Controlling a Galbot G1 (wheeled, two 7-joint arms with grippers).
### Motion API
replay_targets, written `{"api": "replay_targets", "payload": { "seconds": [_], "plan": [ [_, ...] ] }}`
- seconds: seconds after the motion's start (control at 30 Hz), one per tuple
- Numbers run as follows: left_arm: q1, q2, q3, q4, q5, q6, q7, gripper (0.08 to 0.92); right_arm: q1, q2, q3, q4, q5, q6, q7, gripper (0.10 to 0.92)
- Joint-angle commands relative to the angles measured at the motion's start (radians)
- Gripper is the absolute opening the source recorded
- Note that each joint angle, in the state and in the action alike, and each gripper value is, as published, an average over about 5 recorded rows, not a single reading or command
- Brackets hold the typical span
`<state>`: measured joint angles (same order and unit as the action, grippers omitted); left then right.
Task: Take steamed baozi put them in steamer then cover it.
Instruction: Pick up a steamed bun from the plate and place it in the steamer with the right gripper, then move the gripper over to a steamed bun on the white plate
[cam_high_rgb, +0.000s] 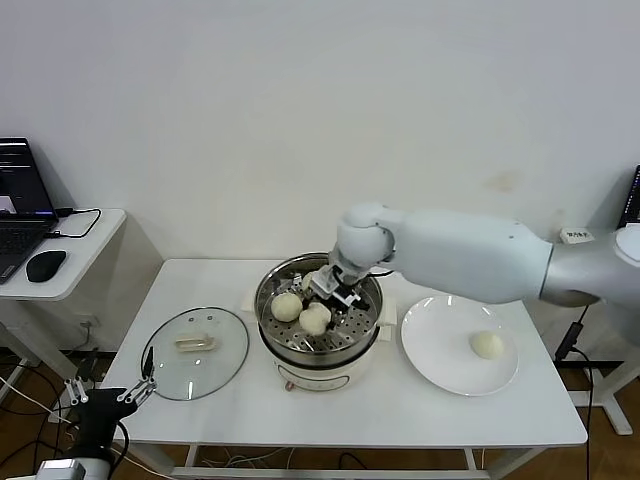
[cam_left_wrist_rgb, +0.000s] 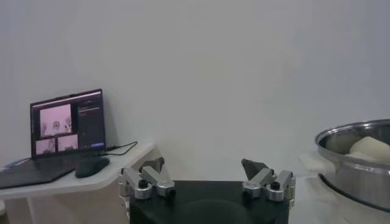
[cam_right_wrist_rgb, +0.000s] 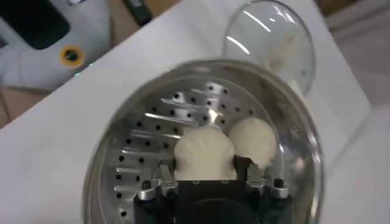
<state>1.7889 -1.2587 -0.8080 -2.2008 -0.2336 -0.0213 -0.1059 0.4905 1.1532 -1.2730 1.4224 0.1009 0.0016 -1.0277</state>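
Parked at seven o'clock, left gripper (cam_high_rgb: 110, 397) gapes idle; right gripper (cam_right_wrist_rgb: 209, 181) clasps a baozi (cam_right_wrist_rgb: 205, 153) over the steamer (cam_high_rgb: 369, 322) tray, beside another; cover (cam_high_rgb: 196, 352) waits at nine, one bun on plate (cam_high_rgb: 430, 368) at three.

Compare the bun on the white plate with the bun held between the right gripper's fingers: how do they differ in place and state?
The plate bun lies alone on the white plate, untouched; the gripped bun sits inside the steamer beside another bun. The plate bun is free, while the right gripper is closed on the gripped bun over the perforated tray. Both are cream-white, but only the plate bun is round and smooth.
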Motion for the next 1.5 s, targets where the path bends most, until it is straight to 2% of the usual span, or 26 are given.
{"api": "replay_targets", "payload": {
  "seconds": [0.03,0.33,0.6,0.77,1.07,1.17,1.33,1.5],
  "plan": [
    [0.000,0.000,0.000,0.002,0.001,-0.001,0.000,0.823,-0.019,0.040,-0.016,-0.009,-0.066,0.093,-0.011,0.602],
    [-0.001,-0.005,0.005,0.006,0.001,-0.002,0.000,0.823,-0.019,0.025,-0.015,-0.001,-0.087,0.108,-0.016,0.618],
    [-0.006,-0.001,0.008,0.007,0.001,-0.002,0.001,0.823,-0.002,-0.010,0.015,-0.006,-0.090,0.098,0.013,0.802],
    [-0.008,0.007,0.005,0.006,0.000,0.000,0.001,0.823,0.053,-0.069,0.063,0.016,-0.022,0.015,0.011,0.822],
    [-0.017,0.029,0.010,0.003,-0.002,0.006,0.005,0.823,0.099,-0.336,0.130,0.167,0.150,-0.344,0.014,0.823],
    [-0.023,0.039,0.015,0.004,-0.003,0.008,0.006,0.823,0.084,-0.454,0.144,0.213,0.173,-0.410,0.020,0.823],
    [-0.032,0.060,0.030,0.014,-0.001,0.010,0.005,0.823,0.008,-0.647,0.173,0.241,0.114,-0.402,0.010,0.823],
    [-0.039,0.070,0.045,0.019,0.001,0.012,0.004,0.823,-0.101,-0.737,0.217,0.208,-0.023,-0.295,-0.013,0.823]
  ]
}}
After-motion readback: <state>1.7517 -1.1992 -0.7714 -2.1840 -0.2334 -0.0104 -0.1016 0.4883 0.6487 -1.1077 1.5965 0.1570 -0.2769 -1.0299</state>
